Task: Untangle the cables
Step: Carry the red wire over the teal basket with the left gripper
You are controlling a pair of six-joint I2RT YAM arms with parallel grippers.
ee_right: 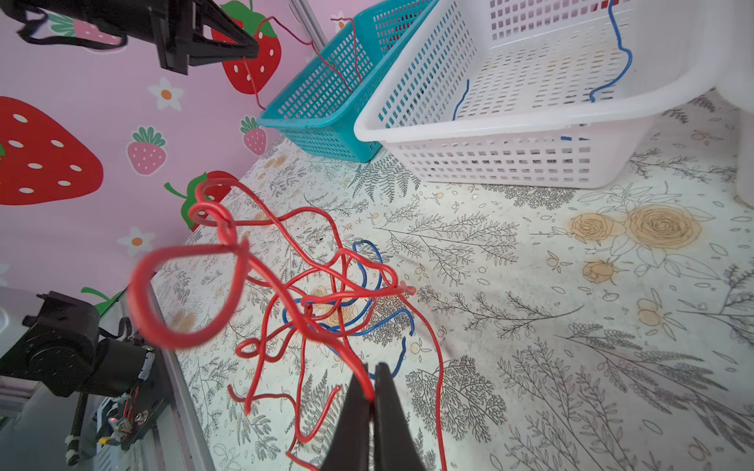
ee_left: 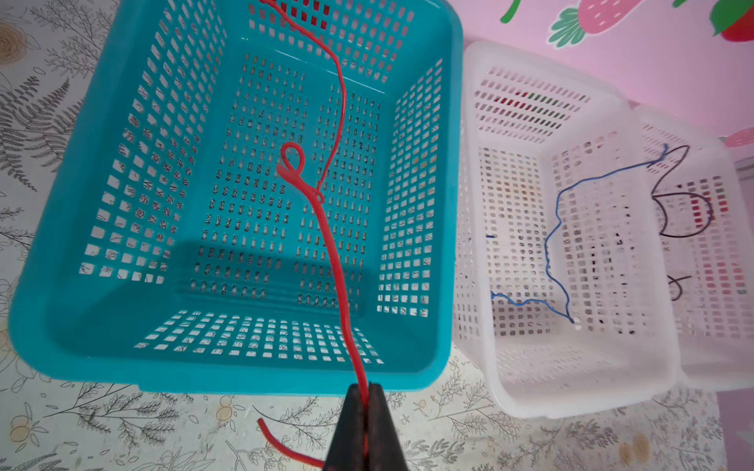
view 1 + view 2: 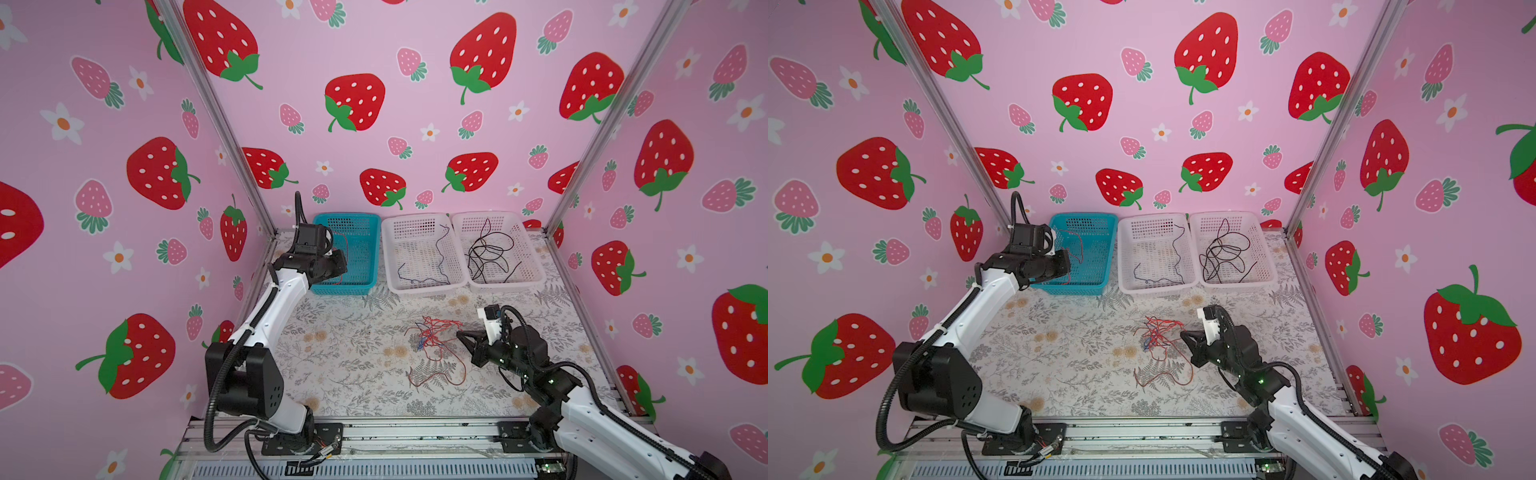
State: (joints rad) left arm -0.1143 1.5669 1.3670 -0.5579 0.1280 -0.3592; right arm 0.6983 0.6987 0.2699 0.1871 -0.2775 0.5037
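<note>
Nearest me, my right fingers [image 1: 353,424] are pinching shut on a red strand [image 1: 351,363] of the tangle of red and blue cables [image 1: 326,310] lying on the counter [image 1: 571,326]. Farther back, my left fingers [image 2: 351,428] are clamping a single red cable [image 2: 338,261] dangling into the teal basket [image 2: 245,381]. Beside it, two white baskets [image 3: 424,289] are holding a blue cable [image 2: 547,244] and black cables [image 3: 490,249].

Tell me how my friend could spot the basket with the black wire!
Look along the strawberry wall behind the table, where three baskets stand in a row. It is the white basket at the right end in both top views. The teal basket is a different colour and the white neighbour holds a dark blue cable; only this one holds a coil of black cable.
</note>
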